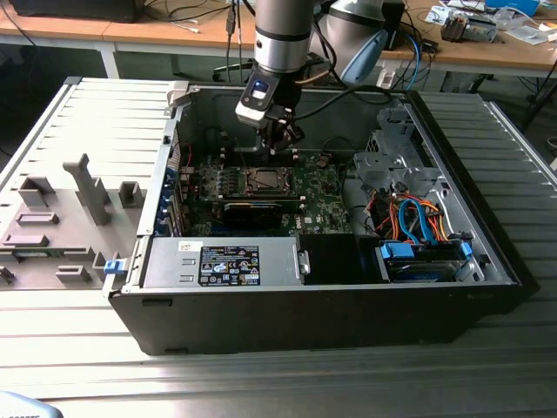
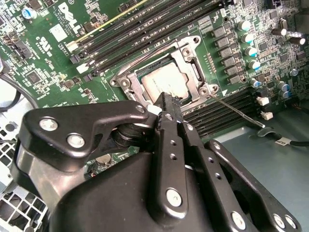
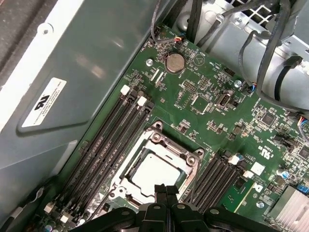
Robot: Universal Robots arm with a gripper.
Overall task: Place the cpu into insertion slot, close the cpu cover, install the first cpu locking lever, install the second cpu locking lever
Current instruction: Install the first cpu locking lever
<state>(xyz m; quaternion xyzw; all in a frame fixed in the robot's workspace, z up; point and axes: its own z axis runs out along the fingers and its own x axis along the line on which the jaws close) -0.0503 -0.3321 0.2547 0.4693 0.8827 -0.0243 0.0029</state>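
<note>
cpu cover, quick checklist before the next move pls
1. cpu seated in the insertion slot: ok.
2. cpu cover lying flat over the cpu: ok in both wrist views.
3. locking lever hooked down: not ok, its rod angles away from the slot.
4. other lever hooked: cannot tell.
5. tool shut, tips at the cover's edge: ok.

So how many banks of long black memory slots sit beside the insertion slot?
2. One bank runs along the side of the insertion slot nearer the case wall; the other bank along the opposite side, its end hidden by the claw.
</note>
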